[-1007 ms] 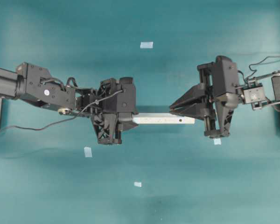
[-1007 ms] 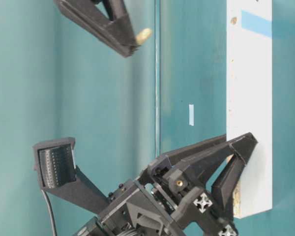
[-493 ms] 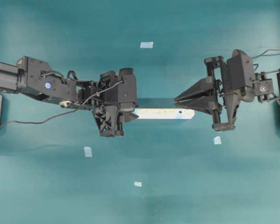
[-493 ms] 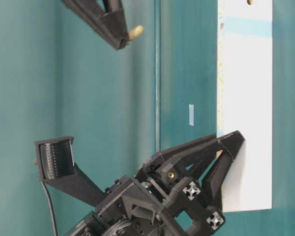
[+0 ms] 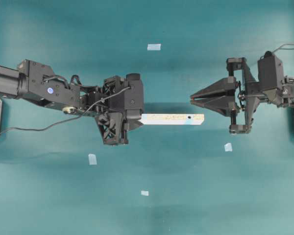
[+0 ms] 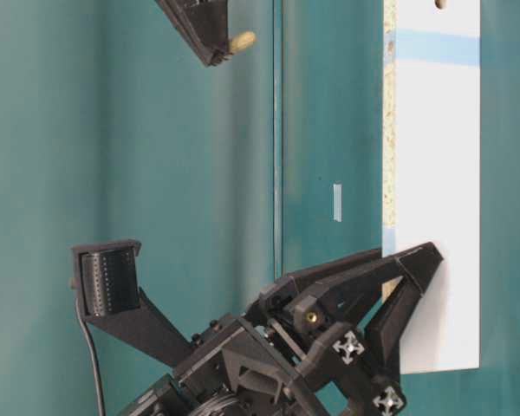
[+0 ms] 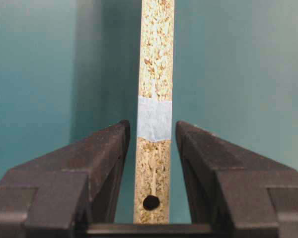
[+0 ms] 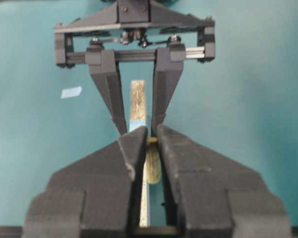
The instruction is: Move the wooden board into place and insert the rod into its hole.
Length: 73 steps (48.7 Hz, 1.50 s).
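Observation:
The wooden board [image 5: 171,118] stands on its long edge, speckled side up, at the table's middle. My left gripper [image 5: 141,118] is open around its left end, one finger beside each broad white face [image 6: 438,173]. In the left wrist view the board [image 7: 155,59] runs away from the left gripper [image 7: 151,126], with wide stretches of table at either side. The hole [image 5: 189,117] is near the free right end. My right gripper [image 5: 192,98] is shut on the rod [image 8: 152,163], whose tip [image 6: 241,41] pokes out high above the board's far end.
Small pale blue tape pieces lie on the teal table: one far back [image 5: 154,47], one front left [image 5: 92,159], one front middle [image 5: 144,193], one below the right gripper [image 5: 228,147]. Blue tape bands [image 7: 154,119] wrap the board.
The left gripper has shifted the board slightly back. The right gripper, still pinching the rod, has drawn off to the right.

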{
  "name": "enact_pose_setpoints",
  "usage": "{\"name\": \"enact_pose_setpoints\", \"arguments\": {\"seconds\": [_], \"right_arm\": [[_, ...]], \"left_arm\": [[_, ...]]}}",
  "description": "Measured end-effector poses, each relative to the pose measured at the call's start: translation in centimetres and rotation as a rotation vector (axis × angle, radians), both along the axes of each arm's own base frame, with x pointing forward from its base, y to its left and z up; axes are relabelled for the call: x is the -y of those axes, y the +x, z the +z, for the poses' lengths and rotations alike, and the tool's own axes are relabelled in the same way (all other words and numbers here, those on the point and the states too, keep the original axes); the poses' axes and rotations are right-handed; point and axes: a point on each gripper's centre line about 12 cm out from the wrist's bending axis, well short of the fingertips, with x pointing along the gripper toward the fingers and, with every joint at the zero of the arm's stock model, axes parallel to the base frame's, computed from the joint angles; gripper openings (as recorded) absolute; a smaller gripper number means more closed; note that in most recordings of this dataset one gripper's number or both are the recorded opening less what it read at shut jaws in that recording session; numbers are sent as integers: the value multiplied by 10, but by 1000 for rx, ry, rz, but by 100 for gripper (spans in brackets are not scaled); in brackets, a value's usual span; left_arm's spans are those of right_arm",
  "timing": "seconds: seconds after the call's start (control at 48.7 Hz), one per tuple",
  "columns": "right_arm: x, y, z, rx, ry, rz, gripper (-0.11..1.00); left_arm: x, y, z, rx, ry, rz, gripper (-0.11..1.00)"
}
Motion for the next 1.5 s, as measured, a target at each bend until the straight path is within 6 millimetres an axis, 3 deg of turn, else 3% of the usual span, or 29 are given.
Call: {"name": "enact_pose_setpoints", "arguments": {"seconds": [0.226,0.514,0.884,1.212,1.5], "right_arm": [[-6,6,-18,-26,12,22,11],[-8,7,-26,-41,18,28,11],[-8,7,-37,-79,22,30,11],[-9,9,-50,-95,27,34,11],[-11,13,-52,-75,20,43,11]], "left_arm": [[0,0,-1,-3,0,0,41],[1,0,-2,-5,0,-2,40],[1,-2,-3,-9,0,-2,24],[5,8,-21,-43,0,-12,24],[7,8,-22,-49,0,-17,24]]}}
